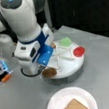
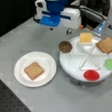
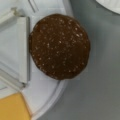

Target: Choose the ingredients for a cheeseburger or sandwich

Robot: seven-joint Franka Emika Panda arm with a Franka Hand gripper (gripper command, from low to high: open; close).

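Beside cheese (image 2: 85, 37): patty (image 2: 65, 46) under pincer (image 2: 61, 30)

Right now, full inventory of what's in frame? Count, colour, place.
toast squares: 2, brown; one on the paper plate, one in a tray section at a front view's upper right
patty: 1, dark brown; at the tray's rim on the plate side, directly under the wrist camera
cheese square: 1, yellow; tray section next to the patty
red disc: 1, red; tray section near a front view's bottom
green leaf: 1, green; tray section at a front view's right edge
sectioned tray: 1, white, round; on the grey table
paper plate: 1, white; beside the tray
gripper: 1; above the patty, fingers not clearly visible
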